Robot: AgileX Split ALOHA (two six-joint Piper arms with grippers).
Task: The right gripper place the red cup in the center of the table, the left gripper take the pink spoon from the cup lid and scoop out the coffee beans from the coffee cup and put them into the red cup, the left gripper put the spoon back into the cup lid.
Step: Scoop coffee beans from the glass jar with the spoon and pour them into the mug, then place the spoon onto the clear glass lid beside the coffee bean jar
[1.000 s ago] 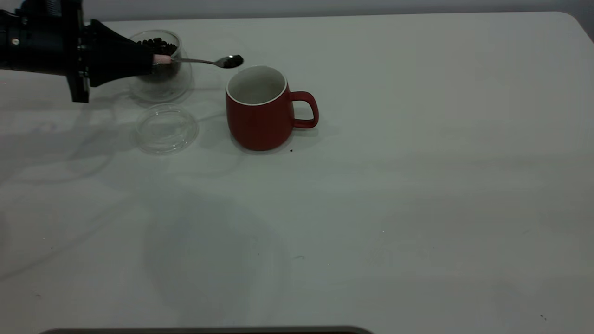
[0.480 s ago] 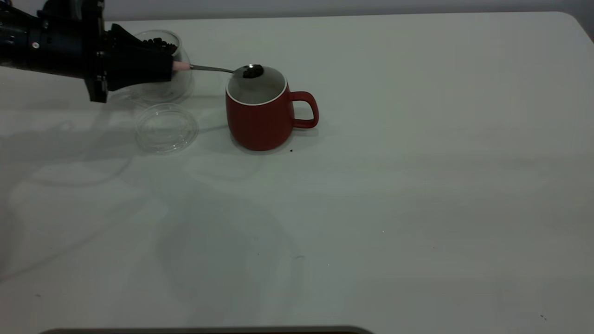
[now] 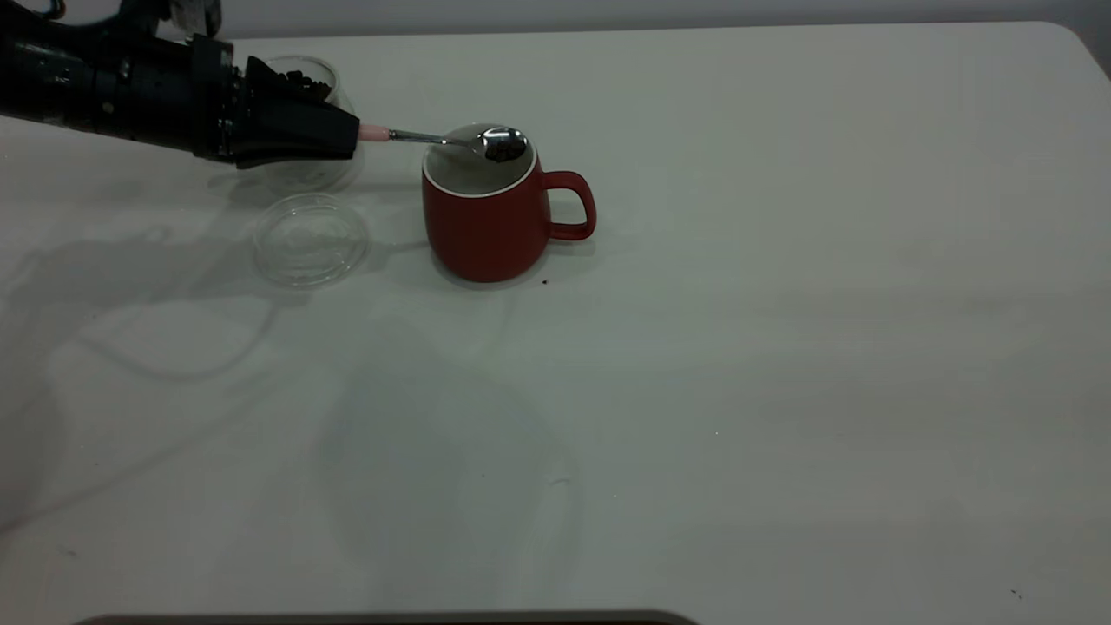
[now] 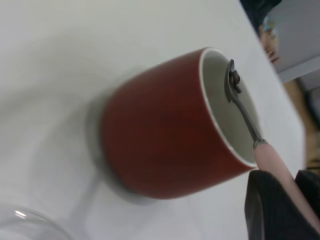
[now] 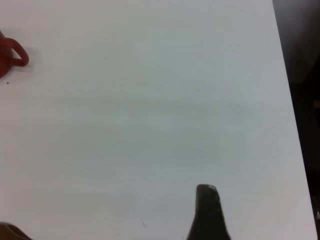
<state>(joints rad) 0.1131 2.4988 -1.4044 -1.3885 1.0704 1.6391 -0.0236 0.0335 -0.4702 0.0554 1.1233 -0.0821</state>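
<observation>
We see the left gripper fingers clamped on the pink spoon, its bowl over the red cup; the right gripper's fingers we cannot judge.

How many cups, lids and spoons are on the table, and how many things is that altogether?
Cups: 2, the red cup and the clear coffee cup holding coffee beans.
Lids: 1, the cup lid lying flat on the table.
Spoons: 1, the pink spoon, held over the red cup by the left claw.
Total: 4.
</observation>
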